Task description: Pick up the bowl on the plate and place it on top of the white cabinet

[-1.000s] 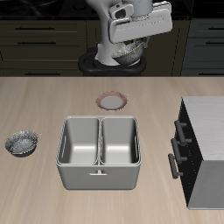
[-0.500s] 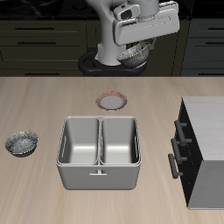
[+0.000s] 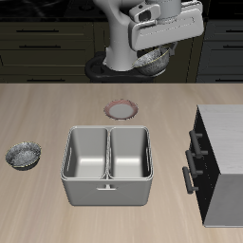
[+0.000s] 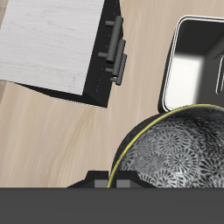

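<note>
The bowl (image 3: 155,61) is up in the air, high above the surface (image 3: 57,109), and the gripper (image 3: 159,47) is closed on it. In the wrist view the bowl (image 4: 179,156) looks big and speckled, right under the gripper. The plate (image 3: 122,109) lies bare on the surface, below the bowl and a bit nearer the front edge. Nearer the front than the plate stands a grey tub (image 3: 106,165) with two parts. The cabinet (image 3: 221,161) stands beside the tub, and its light top has nothing on it. A second bowl (image 3: 24,155) sits on the surface on the tub's other side.
</note>
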